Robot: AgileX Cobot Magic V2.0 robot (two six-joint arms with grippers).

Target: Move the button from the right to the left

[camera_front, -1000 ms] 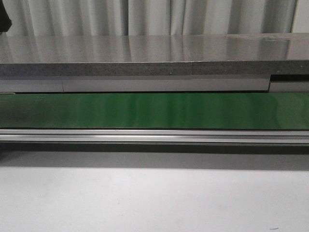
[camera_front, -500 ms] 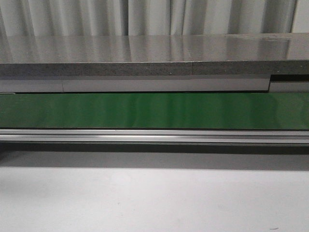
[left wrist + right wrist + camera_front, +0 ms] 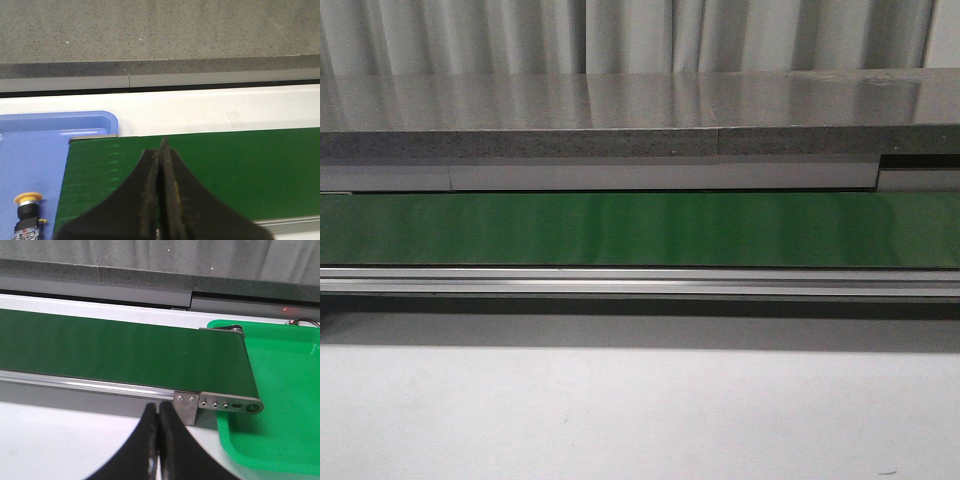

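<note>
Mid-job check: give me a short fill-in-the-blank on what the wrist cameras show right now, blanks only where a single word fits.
1. The push-button switch with the round yellow cap and black body lies in the shallow ____ plastic tray.
2. The left gripper hangs over the ____ conveyor belt with its jaws closed.
3. The right gripper is ____, holding nothing.
4. The tray at the belt's end in the right wrist view is ____.

Missing words: blue; green; shut; green

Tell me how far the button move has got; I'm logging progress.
Seemingly done: the button stands in the blue tray at the left end of the green belt. The green tray at the right end shows no button. Left gripper and right gripper are shut, holding nothing.
</note>
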